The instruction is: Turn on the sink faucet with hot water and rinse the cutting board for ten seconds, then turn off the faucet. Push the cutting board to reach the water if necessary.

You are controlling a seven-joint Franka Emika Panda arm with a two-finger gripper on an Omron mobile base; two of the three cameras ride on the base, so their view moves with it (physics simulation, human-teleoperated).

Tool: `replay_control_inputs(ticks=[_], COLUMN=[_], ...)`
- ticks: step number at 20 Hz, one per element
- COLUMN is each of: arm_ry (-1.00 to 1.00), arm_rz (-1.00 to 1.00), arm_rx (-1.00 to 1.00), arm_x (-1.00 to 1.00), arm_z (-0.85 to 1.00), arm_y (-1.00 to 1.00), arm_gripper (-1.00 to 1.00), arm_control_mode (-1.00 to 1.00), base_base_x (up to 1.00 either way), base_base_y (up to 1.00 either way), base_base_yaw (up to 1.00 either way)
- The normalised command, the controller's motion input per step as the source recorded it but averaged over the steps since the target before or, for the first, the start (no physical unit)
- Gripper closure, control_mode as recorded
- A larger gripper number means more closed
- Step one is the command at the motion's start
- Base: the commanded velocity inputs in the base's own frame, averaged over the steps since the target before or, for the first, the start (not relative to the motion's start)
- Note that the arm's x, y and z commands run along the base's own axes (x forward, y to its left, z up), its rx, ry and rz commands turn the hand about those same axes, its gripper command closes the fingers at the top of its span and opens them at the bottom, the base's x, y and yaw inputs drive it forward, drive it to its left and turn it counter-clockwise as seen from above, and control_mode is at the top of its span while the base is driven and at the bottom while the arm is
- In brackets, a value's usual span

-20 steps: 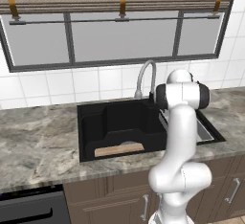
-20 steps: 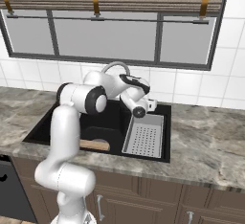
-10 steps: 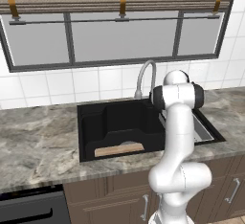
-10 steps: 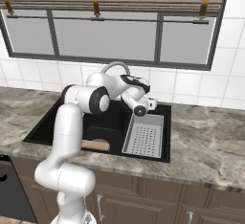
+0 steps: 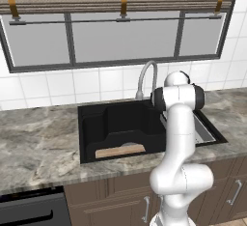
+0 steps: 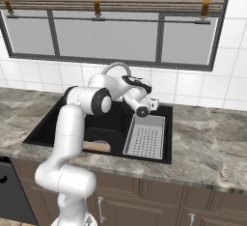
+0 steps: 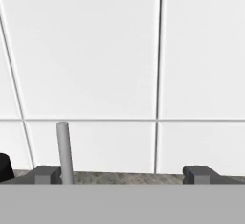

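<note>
The cutting board (image 5: 119, 150) lies flat along the front wall of the black sink (image 5: 91, 123), well short of the faucet (image 5: 146, 77), so it will likely need pushing. No water runs. The gripper (image 6: 153, 104), fingers apart, seems aimed at the slim grey handle (image 7: 64, 152) by the tiled wall (image 7: 86, 50).

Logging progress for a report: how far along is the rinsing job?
Nothing looks done: no stream falls from the faucet, and the cutting board lies in the sink at its front wall. In hand: the end effector is beside the faucet, fingers spread near a thin grey rod. Left: hot water, rinse, shut-off.
</note>
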Motion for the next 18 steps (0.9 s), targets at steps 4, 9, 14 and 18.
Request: replay_control_inputs(ticks=[4,9,14,18], arm_ry=[0.0,0.0,0.0,0.0], arm_rz=[0.0,0.0,0.0,0.0], arm_rx=[0.0,0.0,0.0,0.0], arm_x=[0.0,0.0,0.0,0.0], arm_z=[0.0,0.0,0.0,0.0], arm_y=[0.0,0.0,0.0,0.0], arm_gripper=[-1.0,-1.0,-1.0,-1.0], arm_control_mode=[-1.0,-1.0,-1.0,-1.0], base_base_x=[0.0,0.0,0.0,0.0], base_base_y=[0.0,0.0,0.0,0.0], base_base_yaw=[0.0,0.0,0.0,0.0])
